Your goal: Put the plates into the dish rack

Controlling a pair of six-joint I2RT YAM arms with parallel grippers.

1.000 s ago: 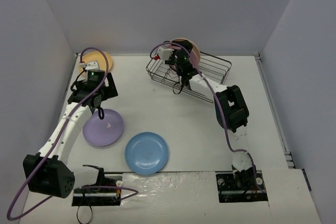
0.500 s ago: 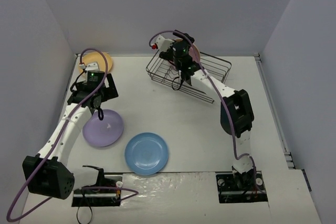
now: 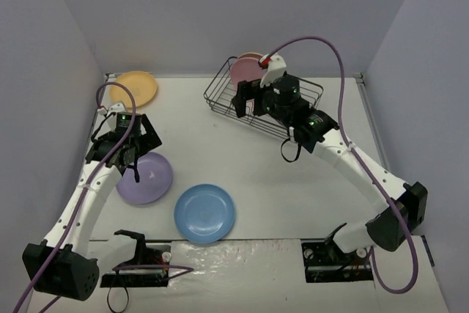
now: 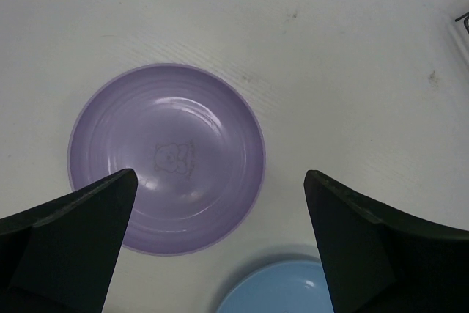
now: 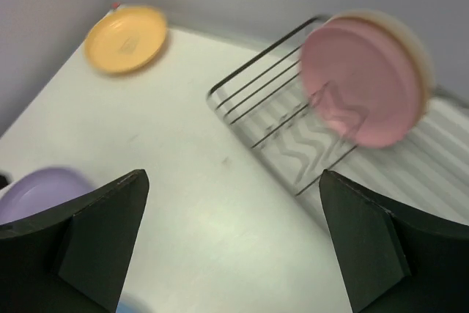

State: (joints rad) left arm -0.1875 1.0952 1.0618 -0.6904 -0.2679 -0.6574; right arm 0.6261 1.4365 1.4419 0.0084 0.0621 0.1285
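The pink plate (image 3: 245,70) stands on edge at the far left end of the dish rack (image 3: 311,91), with the cream plate (image 5: 423,53) right behind it. In the right wrist view the pink plate (image 5: 363,82) leans in the rack (image 5: 289,133). My right gripper (image 3: 245,104) (image 5: 234,174) is open and empty, above the table just before the rack. My left gripper (image 3: 134,160) (image 4: 220,174) is open and empty, above the near right edge of the lilac plate (image 4: 167,157) (image 3: 146,179). The light blue plate (image 3: 204,213) and the yellow-orange plate (image 3: 135,87) lie flat.
Grey walls enclose the table on the left, back and right. The right arm (image 3: 352,163) stretches across the rack's near side and hides much of it. The arm bases (image 3: 139,262) sit at the near edge.
My right gripper has drawn back from the rack and left the pink plate standing in it. My left gripper has shifted slightly above the lilac plate.
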